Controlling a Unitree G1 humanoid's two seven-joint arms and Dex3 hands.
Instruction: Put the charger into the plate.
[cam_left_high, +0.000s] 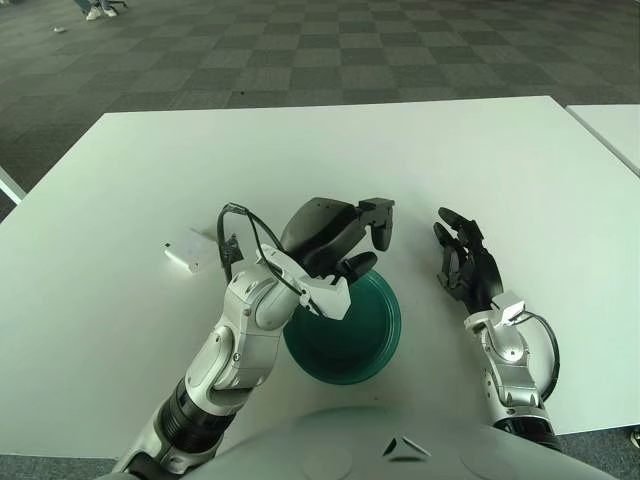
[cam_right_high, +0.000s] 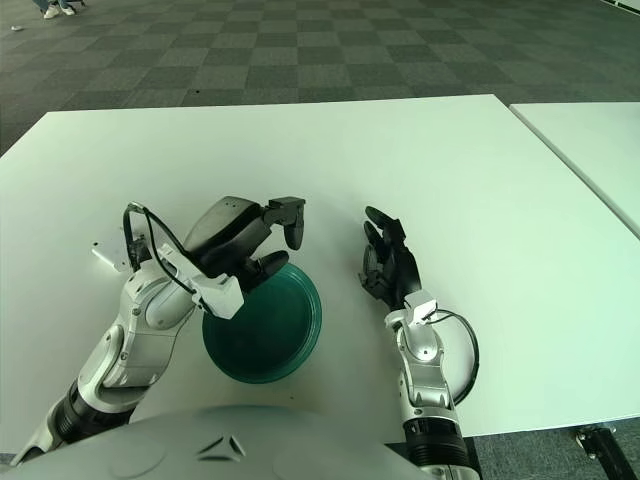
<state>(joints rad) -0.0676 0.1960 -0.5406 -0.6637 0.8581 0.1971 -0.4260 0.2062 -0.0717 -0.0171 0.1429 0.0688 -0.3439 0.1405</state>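
While charger (cam_left_high: 190, 251) lies aside, left hand (cam_left_high: 345, 238) overhangs plate (cam_left_high: 372, 345).

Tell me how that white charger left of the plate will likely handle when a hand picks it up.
The charger looks like a small flat block lying on the table, so probably rigid and light. Its low profile may make it awkward to get fingers under. Its boxy shape shouldn't roll. The left hand hovers over the plate without it.
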